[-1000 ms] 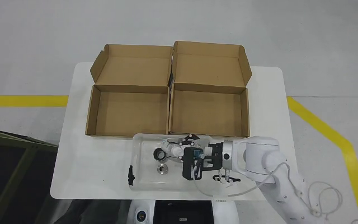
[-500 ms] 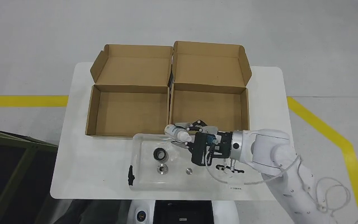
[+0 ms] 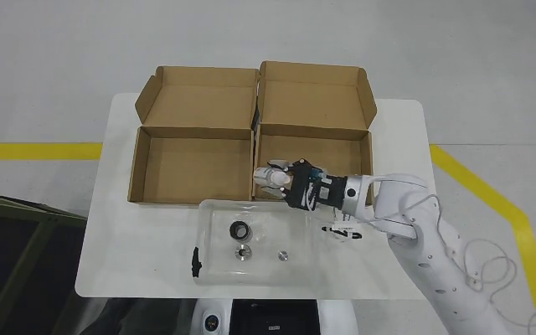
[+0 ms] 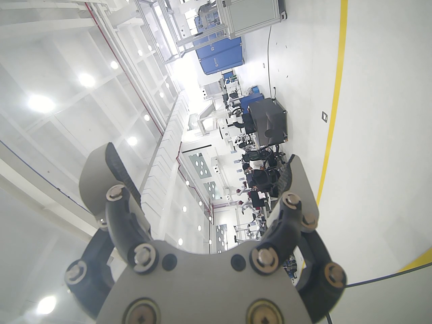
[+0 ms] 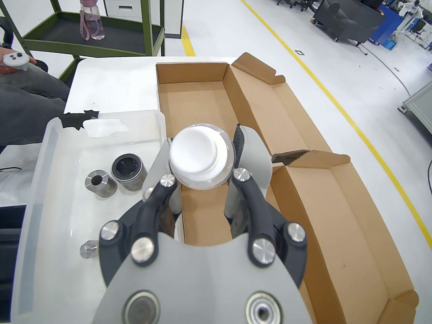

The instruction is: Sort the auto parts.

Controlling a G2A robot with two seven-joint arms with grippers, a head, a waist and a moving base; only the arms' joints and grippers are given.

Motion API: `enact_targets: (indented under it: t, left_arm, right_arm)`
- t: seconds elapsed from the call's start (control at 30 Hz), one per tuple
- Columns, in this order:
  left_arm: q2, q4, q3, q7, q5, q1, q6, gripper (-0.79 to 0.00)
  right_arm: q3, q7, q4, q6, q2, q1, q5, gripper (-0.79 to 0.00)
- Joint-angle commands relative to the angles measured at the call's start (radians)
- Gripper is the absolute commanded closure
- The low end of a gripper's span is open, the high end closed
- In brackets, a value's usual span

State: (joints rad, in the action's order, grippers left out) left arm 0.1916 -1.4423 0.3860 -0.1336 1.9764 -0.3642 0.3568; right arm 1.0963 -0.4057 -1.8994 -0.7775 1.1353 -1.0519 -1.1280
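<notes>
the right pincer (image 5: pixel 202 151) is closed on a white cylindrical part (image 5: pixel 201 160). its two grey metal fingers (image 5: pixel 251 156) press against either side of a clear, glossy collar around the part's stepped white plastic end. from above, the part hangs just inside the near left corner of the right cardboard box (image 3: pixel 331 167), close to where that box meets the left cardboard box (image 3: pixel 193 172). both boxes are plain brown corrugated card with their lids folded back.

the right arm is held high above the far right corner of the clear plastic bin (image 3: pixel 209 219), with its wrist level and pointing to the robot's left. in the bin sit a dark-bored steel sleeve (image 3: pixel 240 230), a short metal bushing (image 3: pixel 243 254) with a hole in its top, and a small metal disc (image 3: pixel 284 255), all apart from the pincer.

the left pincer (image 4: pixel 200 160) points out into the hall, fingers spread wide, gripping nothing. the worktop (image 3: pixel 394 126) is matt white.
</notes>
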Motion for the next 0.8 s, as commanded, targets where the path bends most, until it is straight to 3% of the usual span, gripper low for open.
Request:
enact_targets:
  t: [0.0, 0.77]
  left_arm:
    - [0.0, 0.0, 0.0, 0.0, 0.0, 0.0, 0.0, -0.785]
    - [0.0, 0.0, 0.0, 0.0, 0.0, 0.0, 0.0, -0.785]
  right_arm:
    - [-0.019, -0.013, 0.042, 0.016, 0.005, 0.029, 0.019, 0.0]
    - [-0.151, -0.112, 0.425, 0.117, 0.055, 0.279, 0.109, 0.0]
